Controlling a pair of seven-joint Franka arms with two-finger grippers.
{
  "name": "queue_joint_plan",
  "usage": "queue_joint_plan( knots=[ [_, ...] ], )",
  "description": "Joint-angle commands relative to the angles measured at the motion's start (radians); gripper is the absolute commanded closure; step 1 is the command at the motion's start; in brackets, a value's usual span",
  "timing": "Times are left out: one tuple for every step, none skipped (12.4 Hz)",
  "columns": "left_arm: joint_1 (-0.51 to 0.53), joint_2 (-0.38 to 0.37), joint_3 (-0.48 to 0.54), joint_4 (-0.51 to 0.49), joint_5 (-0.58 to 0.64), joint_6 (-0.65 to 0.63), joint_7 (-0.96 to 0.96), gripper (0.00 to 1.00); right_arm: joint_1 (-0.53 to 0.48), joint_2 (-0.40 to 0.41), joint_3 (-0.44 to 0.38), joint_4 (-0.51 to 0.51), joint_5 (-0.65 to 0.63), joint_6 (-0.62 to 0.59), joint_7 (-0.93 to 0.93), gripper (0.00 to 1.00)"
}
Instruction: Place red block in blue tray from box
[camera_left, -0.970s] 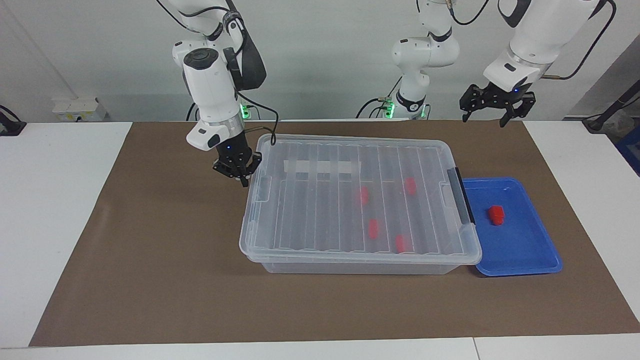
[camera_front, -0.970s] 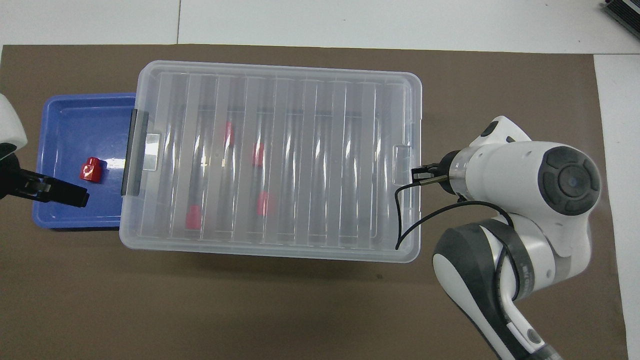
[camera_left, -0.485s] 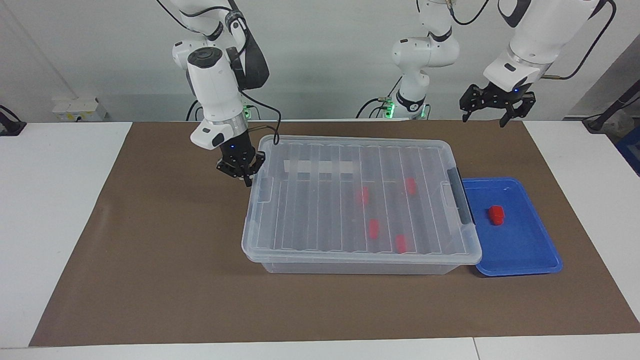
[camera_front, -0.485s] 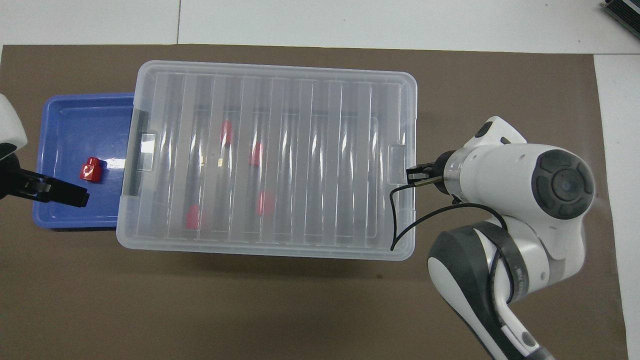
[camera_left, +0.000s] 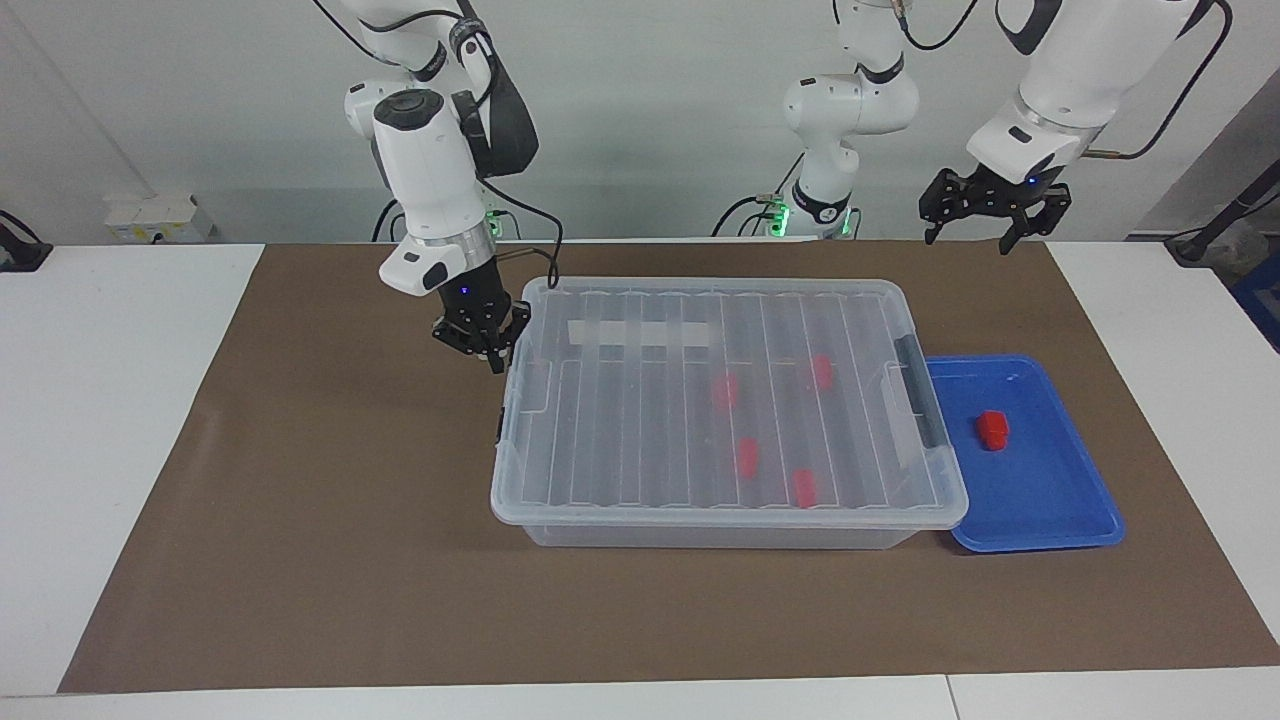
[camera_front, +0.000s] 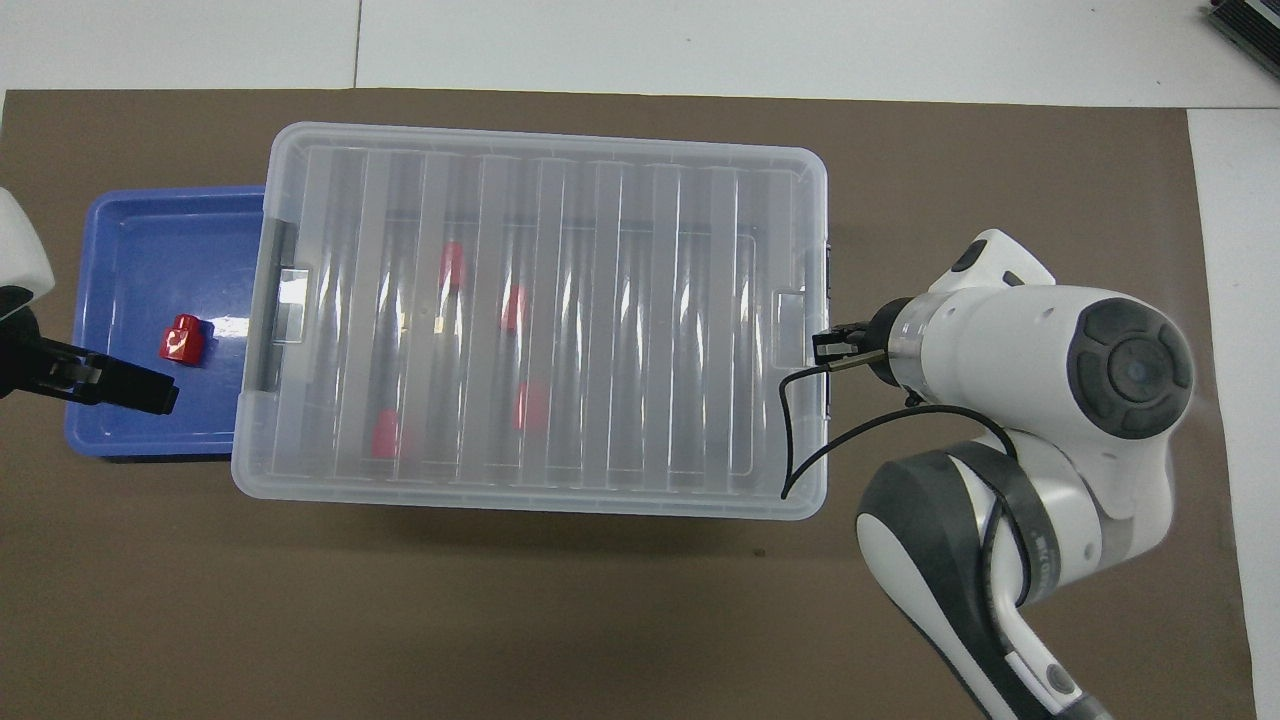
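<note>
The clear box (camera_left: 720, 535) (camera_front: 540, 140) lies in the middle of the mat with its ribbed lid (camera_left: 640, 420) on top. Several red blocks (camera_left: 725, 391) (camera_front: 451, 265) show through the lid. One red block (camera_left: 992, 428) (camera_front: 182, 338) rests in the blue tray (camera_left: 1040, 500) (camera_front: 130, 250), which sits against the box at the left arm's end. My right gripper (camera_left: 492, 357) (camera_front: 826, 347) is shut and presses against the lid's end rim at the right arm's end. Raised and open, my left gripper (camera_left: 968, 243) (camera_front: 150, 395) waits over the tray's edge nearer the robots, holding nothing.
A brown mat (camera_left: 330, 560) covers the table under everything. Black clip handles (camera_left: 920, 400) (camera_front: 262, 320) sit at the box's ends. The right arm's cable (camera_front: 800, 440) hangs over the lid's corner.
The right gripper has pushed the lid toward the left arm's end, and the lid now sits squarer on the box. The left arm has not moved.
</note>
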Motion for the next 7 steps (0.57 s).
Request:
queue_joint_plan(
  knots=[
    [0.003, -0.016, 0.001, -0.012, -0.003, -0.008, -0.007, 0.0, -0.051, -0.054, -0.004, 0.002, 0.004, -0.095, 0.003, 1.0],
    [0.003, -0.016, 0.001, -0.012, -0.003, -0.008, -0.007, 0.0, -0.071, -0.064, -0.005, 0.003, -0.014, -0.122, 0.003, 0.57],
    [0.003, -0.016, 0.001, -0.012, -0.002, -0.008, -0.007, 0.0, -0.101, -0.065, -0.008, 0.006, -0.023, -0.133, 0.006, 0.01],
    [0.003, -0.016, 0.001, -0.012, -0.003, -0.008, -0.007, 0.0, -0.126, -0.073, -0.01, 0.014, -0.027, -0.138, 0.012, 0.0],
    [0.003, -0.016, 0.001, -0.012, -0.003, -0.008, -0.007, 0.0, -0.147, -0.071, -0.01, 0.041, -0.04, -0.168, 0.028, 0.0],
    [0.003, -0.016, 0.001, -0.012, -0.003, -0.008, -0.007, 0.0, -0.181, -0.067, -0.007, 0.083, -0.08, -0.228, 0.029, 0.0],
    [0.003, -0.016, 0.0, -0.012, -0.003, -0.008, -0.007, 0.0, -0.199, -0.065, -0.007, 0.121, -0.103, -0.277, 0.031, 0.0]
  ],
)
